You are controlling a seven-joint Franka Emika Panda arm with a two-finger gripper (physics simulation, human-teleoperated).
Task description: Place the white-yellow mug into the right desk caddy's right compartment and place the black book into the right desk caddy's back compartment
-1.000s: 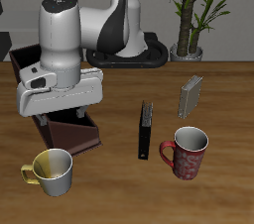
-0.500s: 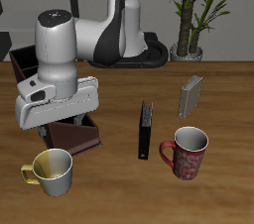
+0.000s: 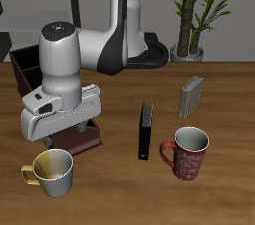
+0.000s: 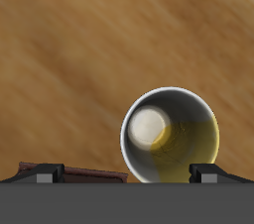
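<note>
The white-yellow mug [image 3: 52, 171] stands upright near the table's front edge, its yellow handle pointing away from the caddy. My gripper [image 3: 60, 137] hangs just above it, open and empty. In the wrist view the mug [image 4: 169, 134] lies between and below the wide-apart fingertips of the gripper [image 4: 127, 175]. The black book [image 3: 146, 129] stands upright in the middle of the table. The right desk caddy [image 3: 20, 66] stands behind the mug, mostly hidden by my hand; a corner of it [image 4: 79, 175] shows in the wrist view.
A dark red speckled mug [image 3: 187, 153] stands beside the black book, near the front edge. A small grey book [image 3: 191, 96] stands farther back. A potted plant [image 3: 189, 15] is at the back of the table.
My gripper has come down and shifted a little towards the table's front edge, closer above the white-yellow mug. Nothing on the table has moved.
</note>
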